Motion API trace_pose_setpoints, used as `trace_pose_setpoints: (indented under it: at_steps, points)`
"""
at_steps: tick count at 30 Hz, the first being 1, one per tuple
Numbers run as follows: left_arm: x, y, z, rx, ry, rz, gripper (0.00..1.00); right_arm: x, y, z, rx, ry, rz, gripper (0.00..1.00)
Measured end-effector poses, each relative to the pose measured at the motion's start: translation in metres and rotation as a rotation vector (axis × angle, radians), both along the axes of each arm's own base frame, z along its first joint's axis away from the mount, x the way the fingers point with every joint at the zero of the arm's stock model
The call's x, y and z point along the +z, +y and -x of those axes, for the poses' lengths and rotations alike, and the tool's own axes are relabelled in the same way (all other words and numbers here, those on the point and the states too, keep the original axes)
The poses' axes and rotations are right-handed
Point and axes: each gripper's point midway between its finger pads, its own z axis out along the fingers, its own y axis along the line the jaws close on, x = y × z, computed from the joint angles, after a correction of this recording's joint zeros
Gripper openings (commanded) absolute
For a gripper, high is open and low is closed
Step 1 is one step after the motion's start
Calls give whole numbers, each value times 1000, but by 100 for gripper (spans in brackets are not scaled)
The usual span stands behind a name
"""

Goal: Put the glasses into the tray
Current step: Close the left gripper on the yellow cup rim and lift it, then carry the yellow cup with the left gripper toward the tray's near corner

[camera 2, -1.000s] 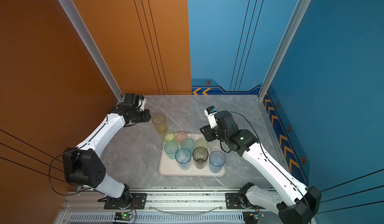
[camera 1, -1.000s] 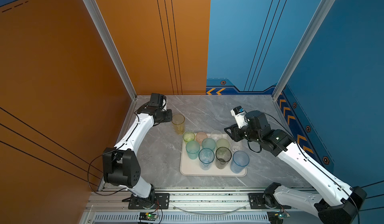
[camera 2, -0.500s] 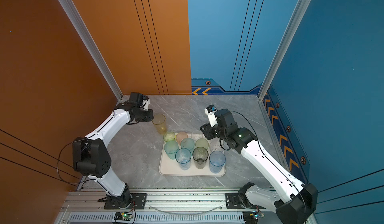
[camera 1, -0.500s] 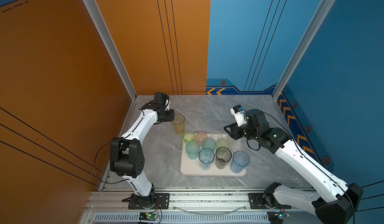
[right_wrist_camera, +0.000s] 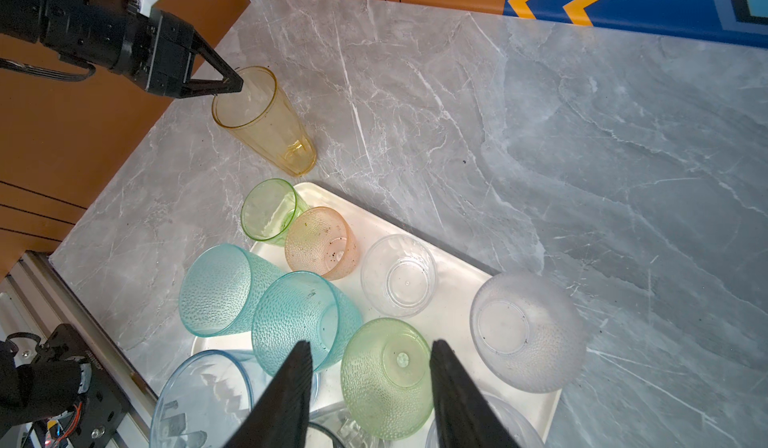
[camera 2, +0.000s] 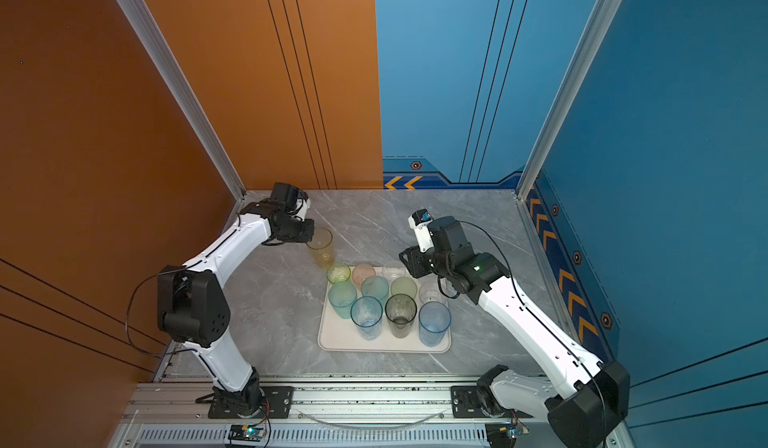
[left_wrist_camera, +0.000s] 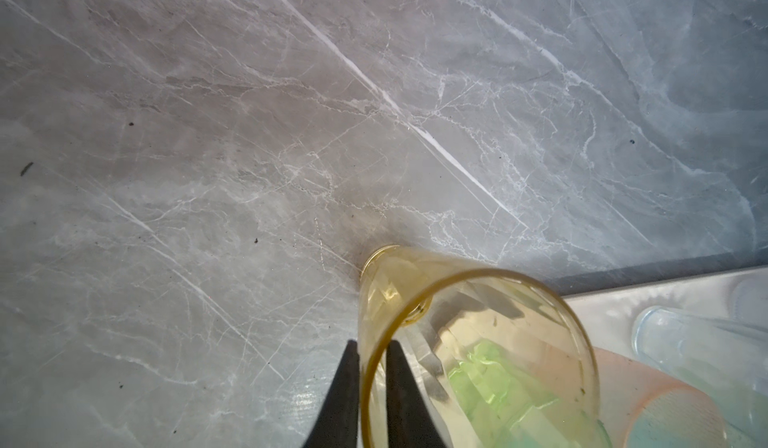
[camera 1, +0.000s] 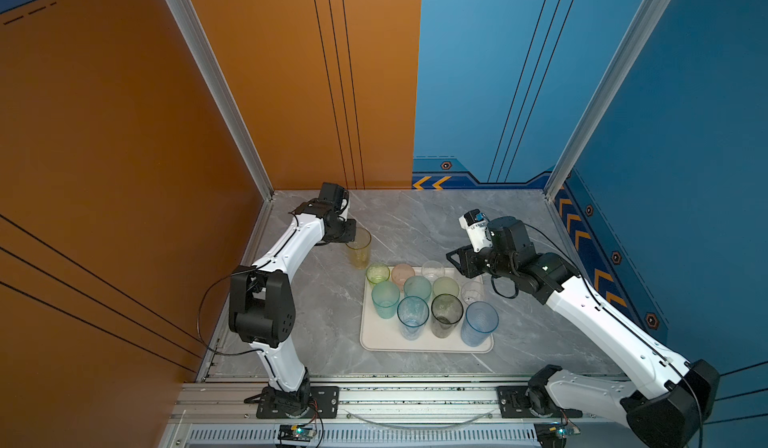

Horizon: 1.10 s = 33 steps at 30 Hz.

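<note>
Nearly done — the other glasses [camera 1: 415,296] already crowd the tray [camera 1: 376,335]. Only the yellow tumbler [camera 1: 360,250] is left: it stands on the table [camera 1: 415,225], its rim pinched by the left gripper [left_wrist_camera: 372,344], one finger inside and one outside, the tray just beyond it. The right gripper [right_wrist_camera: 370,348] hangs spread and empty above the trayed glasses.

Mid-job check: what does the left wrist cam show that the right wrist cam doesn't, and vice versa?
Left wrist only: the left gripper from behind, one finger inside and one outside the rim of the yellow tumbler, pinching its wall. Right wrist only: the right gripper, open above a pale green tumbler, and a frosted tumbler. Both: the yellow tumbler off the tray, the short green tumbler and the pink tumbler.
</note>
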Motion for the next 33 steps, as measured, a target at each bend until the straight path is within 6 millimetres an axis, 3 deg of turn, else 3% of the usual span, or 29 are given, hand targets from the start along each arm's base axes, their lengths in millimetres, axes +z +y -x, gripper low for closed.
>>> trace_pose_setpoints:
  at_steps: [7, 16, 20, 23, 30, 33]
  points:
    - [-3, 1, -4, -10, 17, -30, 0, -1, 2, 0, 8, 7, -7, 45]
    - [-1, 7, -3, -3, 6, -79, 0, -8, 0, 0, 2, 20, -1, 45]
    - [7, 17, 9, 15, -6, -116, 0, -12, 0, 0, -2, 22, -7, 45]
    - [27, 24, 24, 30, -46, -137, 0, -15, 1, -1, -5, 26, -13, 45]
    - [107, 31, 72, 54, -233, -144, 0, -19, 0, 0, -13, 31, -21, 45]
    - [129, 30, 97, 49, -284, -138, 0, -16, -3, 3, -19, 25, -30, 45]
